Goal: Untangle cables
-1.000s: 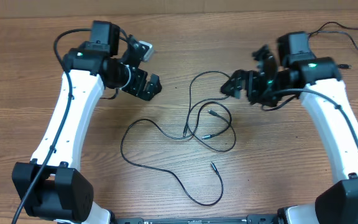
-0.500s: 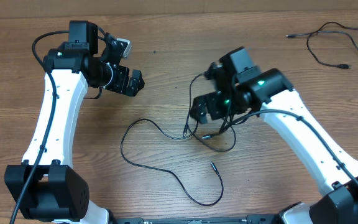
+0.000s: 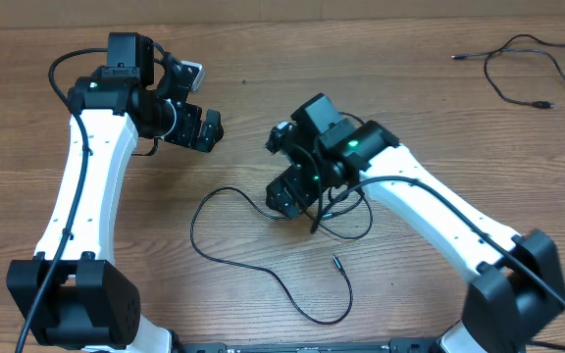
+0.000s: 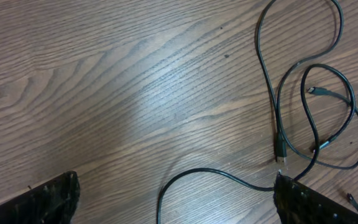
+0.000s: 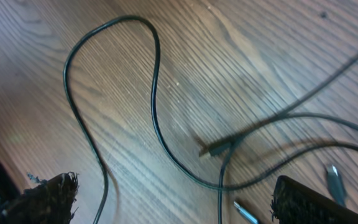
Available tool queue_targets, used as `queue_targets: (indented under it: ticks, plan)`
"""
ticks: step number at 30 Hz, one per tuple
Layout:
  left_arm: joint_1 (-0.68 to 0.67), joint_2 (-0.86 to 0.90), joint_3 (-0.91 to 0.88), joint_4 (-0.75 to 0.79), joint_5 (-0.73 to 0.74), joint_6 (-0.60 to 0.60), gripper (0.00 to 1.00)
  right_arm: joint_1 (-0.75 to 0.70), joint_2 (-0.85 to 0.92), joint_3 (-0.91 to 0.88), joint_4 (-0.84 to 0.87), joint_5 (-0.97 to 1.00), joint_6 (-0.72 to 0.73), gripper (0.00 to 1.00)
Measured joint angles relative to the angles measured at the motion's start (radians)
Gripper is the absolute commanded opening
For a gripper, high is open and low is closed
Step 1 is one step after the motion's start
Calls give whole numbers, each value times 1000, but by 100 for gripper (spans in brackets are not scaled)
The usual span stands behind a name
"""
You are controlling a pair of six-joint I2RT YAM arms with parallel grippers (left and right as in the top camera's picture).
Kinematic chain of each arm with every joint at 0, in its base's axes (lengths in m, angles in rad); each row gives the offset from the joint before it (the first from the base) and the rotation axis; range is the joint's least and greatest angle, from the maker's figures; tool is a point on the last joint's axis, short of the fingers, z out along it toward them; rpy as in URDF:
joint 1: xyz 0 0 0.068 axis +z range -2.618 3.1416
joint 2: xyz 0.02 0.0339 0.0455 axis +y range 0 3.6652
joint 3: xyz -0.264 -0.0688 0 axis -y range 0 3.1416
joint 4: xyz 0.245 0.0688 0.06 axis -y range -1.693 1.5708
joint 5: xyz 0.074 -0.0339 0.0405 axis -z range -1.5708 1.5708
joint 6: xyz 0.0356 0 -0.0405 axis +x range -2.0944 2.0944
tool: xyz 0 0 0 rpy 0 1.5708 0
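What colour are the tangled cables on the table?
The cables are black; clearest in the left wrist view.

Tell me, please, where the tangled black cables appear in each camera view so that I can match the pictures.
Overhead: the cables lie at centre, reaching toward the bottom edge.
Left wrist: the cables fill the right half.
Right wrist: the cables cross most of the frame.
Shared landmark: the long loop's bend, left of the tangle overhead, bottom centre on the left wrist, top left on the right wrist.
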Motion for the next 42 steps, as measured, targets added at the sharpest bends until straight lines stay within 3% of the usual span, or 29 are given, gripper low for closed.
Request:
queue_targets:
  ticks: [21, 42]
  plan:
    - [0, 0, 0, 0, -1, 0, 100, 53, 222, -3, 138, 3, -63, 95]
    - [0, 0, 0, 0, -1, 0, 100, 118, 256, -13, 163, 10, -88, 85]
